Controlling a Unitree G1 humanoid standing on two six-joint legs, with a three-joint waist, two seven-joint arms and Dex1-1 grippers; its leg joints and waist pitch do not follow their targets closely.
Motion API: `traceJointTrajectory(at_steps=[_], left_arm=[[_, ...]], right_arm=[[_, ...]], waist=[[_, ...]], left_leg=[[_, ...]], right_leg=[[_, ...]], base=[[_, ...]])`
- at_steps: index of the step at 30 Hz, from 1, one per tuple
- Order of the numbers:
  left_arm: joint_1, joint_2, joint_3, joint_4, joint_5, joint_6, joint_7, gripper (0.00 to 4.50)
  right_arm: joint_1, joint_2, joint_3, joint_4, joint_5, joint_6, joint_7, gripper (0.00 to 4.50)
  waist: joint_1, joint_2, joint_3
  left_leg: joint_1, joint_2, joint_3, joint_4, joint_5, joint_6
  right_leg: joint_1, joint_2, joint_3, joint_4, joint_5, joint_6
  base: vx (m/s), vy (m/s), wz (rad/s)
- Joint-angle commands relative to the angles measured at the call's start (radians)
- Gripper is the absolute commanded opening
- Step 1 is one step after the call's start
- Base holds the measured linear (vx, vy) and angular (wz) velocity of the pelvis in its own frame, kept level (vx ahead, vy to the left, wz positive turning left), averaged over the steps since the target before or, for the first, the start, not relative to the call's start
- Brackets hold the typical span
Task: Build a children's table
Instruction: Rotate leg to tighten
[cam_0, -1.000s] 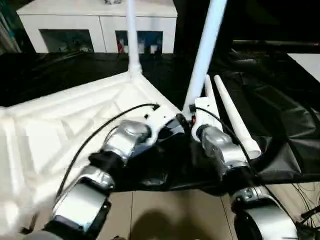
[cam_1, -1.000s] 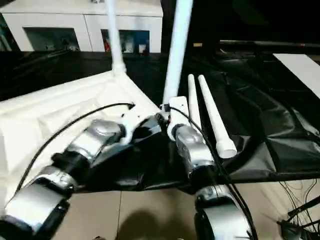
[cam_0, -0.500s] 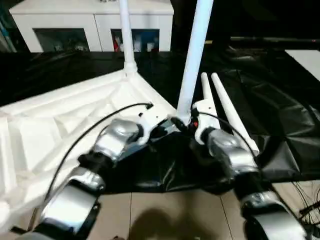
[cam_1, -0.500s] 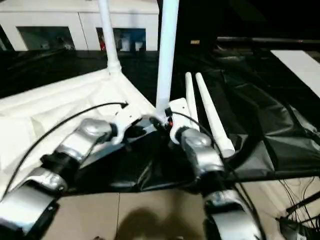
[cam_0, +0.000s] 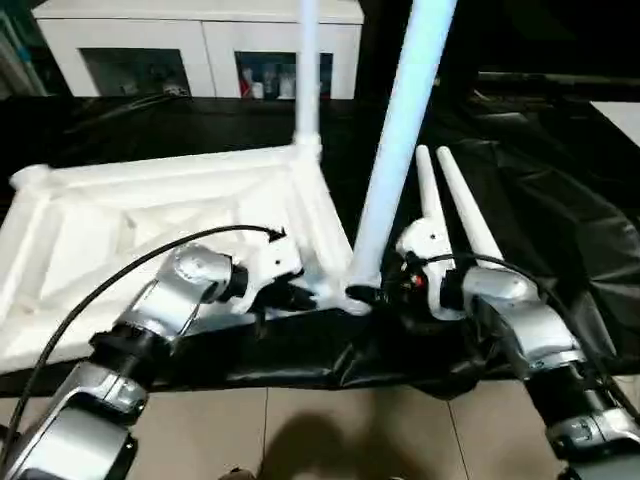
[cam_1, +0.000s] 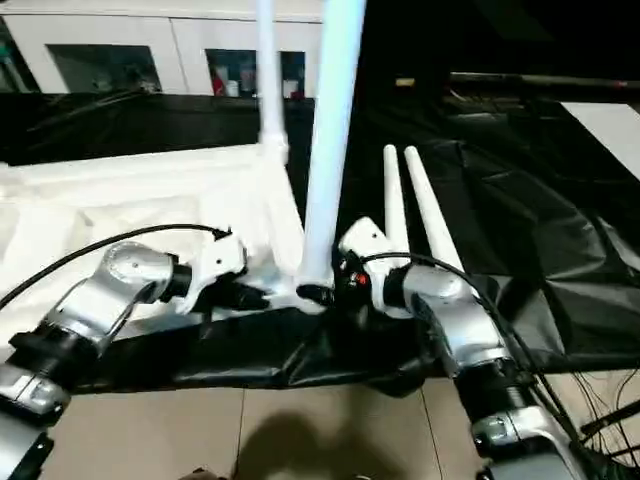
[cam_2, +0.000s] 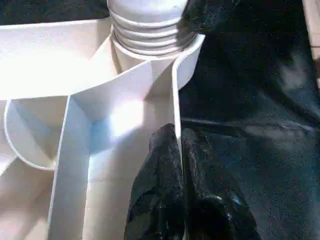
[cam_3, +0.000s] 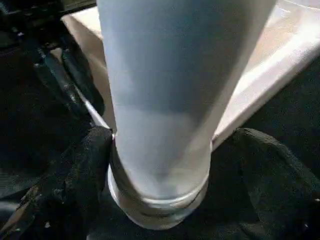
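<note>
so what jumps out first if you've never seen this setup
The white tabletop lies upside down on black sheeting, one leg upright at its far corner and another leg in the near one. The left gripper pinches the tabletop's rim; the right gripper straddles the near leg's base, two spare legs behind it.

Both upright legs (cam_0: 395, 170) (tops) leave frame
</note>
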Motion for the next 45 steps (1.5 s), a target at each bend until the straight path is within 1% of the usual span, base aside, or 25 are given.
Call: traceJointTrajectory(at_steps=[1, 3, 4, 8, 9, 10, 13, 14, 15, 16, 18, 19, 22, 29, 32, 33, 34, 35, 36, 37, 39, 40, 42, 43, 45], left_arm=[[0.001, 0.002, -0.023, -0.037, 0.002, -0.005, -0.035, 0.0], [0.006, 0.006, -0.022, -0.052, 0.0, 0.003, -0.036, 0.0], [0.008, 0.007, -0.022, -0.058, 0.0, 0.006, -0.035, 0.0], [0.015, 0.009, -0.021, -0.074, -0.004, 0.015, -0.037, 0.0], [0.015, 0.009, -0.021, -0.074, -0.004, 0.015, -0.037, 0.0], [0.016, 0.009, -0.021, -0.076, -0.004, 0.016, -0.037, 0.0], [0.018, 0.008, -0.019, -0.08, -0.003, 0.02, -0.035, 0.0], [0.019, 0.007, -0.018, -0.08, -0.002, 0.021, -0.034, 0.0], [0.018, 0.007, -0.017, -0.08, -0.002, 0.022, -0.034, 0.0], [0.018, 0.007, -0.017, -0.081, -0.001, 0.023, -0.033, 0.0], [0.019, 0.009, -0.016, -0.083, 0.0, 0.025, -0.032, 0.0], [0.02, 0.01, -0.016, -0.083, 0.0, 0.026, -0.032, 0.0], [0.023, 0.012, -0.016, -0.086, 0.001, 0.03, -0.034, 0.0], [0.015, -0.004, -0.008, -0.059, 0.007, 0.036, -0.003, 0.0], [-0.025, -0.055, 0.021, 0.024, 0.03, 0.041, 0.12, 0.0], [-0.038, -0.07, 0.028, 0.051, 0.039, 0.041, 0.157, 0.0], [-0.055, -0.087, 0.031, 0.083, 0.052, 0.039, 0.2, 0.0], [-0.073, -0.108, 0.034, 0.115, 0.064, 0.039, 0.248, 0.0], [-0.084, -0.123, 0.037, 0.133, 0.068, 0.043, 0.278, 0.0], [-0.094, -0.139, 0.042, 0.149, 0.068, 0.046, 0.3, 0.0], [-0.102, -0.151, 0.047, 0.163, 0.067, 0.047, 0.319, 0.0], [-0.131, -0.187, 0.054, 0.214, 0.076, 0.034, 0.388, 0.0], [-0.153, -0.219, 0.055, 0.252, 0.079, -0.002, 0.427, 0.0], [-0.16, -0.231, 0.052, 0.263, 0.08, -0.014, 0.43, 0.0], [-0.168, -0.244, 0.045, 0.273, 0.085, -0.029, 0.429, 0.0]], right_arm=[[0.007, -0.014, 0.013, -0.019, -0.003, 0.004, 0.008, 4.0], [0.01, -0.009, 0.016, -0.025, -0.01, 0.009, 0.012, 4.0], [0.008, -0.003, 0.015, -0.022, -0.014, 0.01, 0.009, 4.0], [0.007, 0.0, 0.022, -0.02, -0.014, 0.014, 0.01, 4.0], [0.007, 0.0, 0.022, -0.02, -0.014, 0.014, 0.01, 4.0], [0.007, 0.0, 0.023, -0.02, -0.014, 0.014, 0.011, 3.75], [0.007, 0.003, 0.023, -0.019, -0.01, 0.018, 0.011, 3.64], [0.005, 0.005, 0.022, -0.015, -0.011, 0.017, 0.01, 3.64], [0.005, 0.005, 0.022, -0.014, -0.012, 0.017, 0.011, 3.53], [0.004, 0.005, 0.023, -0.011, -0.013, 0.016, 0.01, 3.27], [0.004, 0.007, 0.022, -0.01, -0.015, 0.017, 0.01, 3.23], [0.004, 0.007, 0.022, -0.01, -0.016, 0.017, 0.01, 3.23], [0.004, 0.007, 0.023, -0.008, -0.014, 0.017, 0.005, 2.85], [0.012, 0.027, 0.013, 0.013, -0.024, 0.018, -0.047, 2.73], [0.004, 0.065, -0.009, 0.06, -0.05, 0.028, -0.158, 2.72], [0.001, 0.078, -0.016, 0.077, -0.059, 0.033, -0.196, 2.72], [-0.003, 0.1, -0.027, 0.098, -0.068, 0.047, -0.253, 2.72], [-0.007, 0.129, -0.043, 0.119, -0.07, 0.065, -0.316, 2.72], [-0.008, 0.147, -0.053, 0.13, -0.069, 0.076, -0.352, 2.72], [-0.011, 0.165, -0.063, 0.14, -0.07, 0.082, -0.388, 2.72], [-0.014, 0.181, -0.072, 0.152, -0.072, 0.086, -0.424, 2.72], [-0.035, 0.238, -0.122, 0.2, -0.063, 0.105, -0.561, 2.72], [-0.057, 0.296, -0.188, 0.245, -0.031, 0.125, -0.693, 2.72], [-0.064, 0.317, -0.205, 0.261, -0.014, 0.134, -0.721, 2.72], [-0.071, 0.334, -0.204, 0.273, -0.015, 0.128, -0.736, 2.72]], waist=[[-0.002, 0.001, -0.068], [0.0, 0.001, -0.069], [0.001, -0.001, -0.07], [0.003, -0.001, -0.073], [0.003, -0.003, -0.073], [0.006, -0.001, -0.074], [0.007, -0.002, -0.074], [0.007, -0.005, -0.074], [0.008, -0.004, -0.074], [0.008, -0.004, -0.074], [0.008, -0.005, -0.075], [0.008, -0.003, -0.075], [0.008, -0.003, -0.075], [0.008, -0.001, -0.075], [0.006, 0.0, -0.072], [0.007, 0.0, -0.07], [0.006, -0.002, -0.07], [0.005, -0.003, -0.07], [0.005, -0.002, -0.07], [0.006, -0.003, -0.071], [0.007, -0.003, -0.07], [0.006, -0.001, -0.07], [0.002, -0.001, -0.071], [0.001, 0.001, -0.071], [0.0, 0.0, -0.07]], left_leg=[[0.011, 0.022, 0.004, -0.066, -0.142, 0.061], [0.011, 0.021, 0.004, -0.065, -0.135, 0.057], [0.011, 0.021, 0.004, -0.065, -0.128, 0.057], [0.01, 0.02, 0.004, -0.062, -0.102, 0.062], [0.01, 0.021, 0.004, -0.062, -0.099, 0.063], [0.01, 0.02, 0.004, -0.061, -0.091, 0.068], [0.01, 0.019, 0.004, -0.06, -0.091, 0.069], [0.009, 0.019, 0.005, -0.06, -0.094, 0.069], [0.009, 0.019, 0.005, -0.06, -0.098, 0.068], [0.01, 0.019, 0.004, -0.06, -0.098, 0.066], [0.009, 0.019, 0.004, -0.059, -0.091, 0.066], [0.009, 0.019, 0.004, -0.059, -0.089, 0.067], [0.009, 0.018, 0.004, -0.058, -0.087, 0.068], [0.009, 0.017, 0.004, -0.057, -0.089, 0.066], [0.01, 0.016, 0.004, -0.059, -0.115, 0.05], [0.012, 0.014, 0.005, -0.059, -0.129, 0.039], [0.014, 0.014, 0.004, -0.061, -0.142, 0.027], [0.015, 0.013, 0.005, -0.061, -0.142, 0.024], [0.014, 0.013, 0.004, -0.062, -0.152, 0.016], [0.013, 0.014, 0.001, -0.064, -0.153, 0.011], [0.013, 0.014, 0.002, -0.064, -0.152, 0.01], [0.013, 0.014, 0.002, -0.064, -0.15, 0.005], [0.012, 0.01, 0.0, -0.066, -0.149, -0.005], [0.012, 0.009, 0.0, -0.066, -0.153, -0.007], [0.012, 0.011, 0.0, -0.067, -0.165, -0.004]], right_leg=[[0.059, -0.057, 0.045, -0.055, -0.052, -0.261], [0.059, -0.056, 0.045, -0.054, -0.051, -0.258], [0.06, -0.057, 0.045, -0.053, -0.046, -0.257], [0.061, -0.055, 0.045, -0.049, -0.017, -0.257], [0.061, -0.055, 0.045, -0.048, -0.012, -0.258], [0.06, -0.055, 0.044, -0.046, 0.0, -0.259], [0.061, -0.054, 0.044, -0.046, -0.001, -0.259], [0.062, -0.055, 0.044, -0.047, -0.007, -0.257], [0.061, -0.055, 0.044, -0.047, -0.018, -0.254], [0.061, -0.055, 0.044, -0.048, -0.024, -0.252], [0.062, -0.055, 0.045, -0.046, -0.019, -0.25], [0.062, -0.055, 0.044, -0.045, -0.014, -0.252], [0.062, -0.055, 0.044, -0.045, -0.011, -0.253], [0.061, -0.054, 0.044, -0.044, -0.005, -0.256], [0.059, -0.053, 0.044, -0.051, -0.053, -0.246], [0.057, -0.053, 0.044, -0.055, -0.08, -0.239], [0.057, -0.054, 0.045, -0.059, -0.116, -0.231], [0.057, -0.053, 0.045, -0.06, -0.125, -0.227], [0.056, -0.054, 0.045, -0.062, -0.151, -0.22], [0.06, -0.056, 0.044, -0.063, -0.164, -0.209], [0.057, -0.056, 0.045, -0.065, -0.164, -0.203], [0.055, -0.057, 0.046, -0.065, -0.161, -0.201], [0.055, -0.056, 0.045, -0.066, -0.172, -0.196], [0.055, -0.056, 0.044, -0.067, -0.178, -0.193], [0.056, -0.055, 0.044, -0.068, -0.169, -0.19]], base=[[0.0, 0.0, 0.0], [0.0, 0.0, 0.0], [0.0, 0.0, 0.0], [0.0, 0.0, 0.0], [0.0, 0.0, 0.0], [0.0, 0.0, 0.0], [0.0, 0.0, 0.0], [0.0, 0.0, 0.0], [0.0, 0.0, 0.0], [0.0, 0.0, 0.0], [0.0, 0.0, 0.0], [0.0, 0.0, 0.0], [0.0, 0.0, 0.0], [0.0, 0.0, 0.0], [0.0, 0.0, 0.0], [0.0, 0.0, 0.0], [0.0, 0.0, 0.0], [0.0, 0.0, 0.0], [0.0, 0.0, 0.0], [0.0, 0.0, 0.0], [0.0, 0.0, 0.0], [0.0, 0.0, 0.0], [0.0, 0.0, 0.0], [0.0, 0.0, 0.0], [0.0, 0.0, 0.0]])
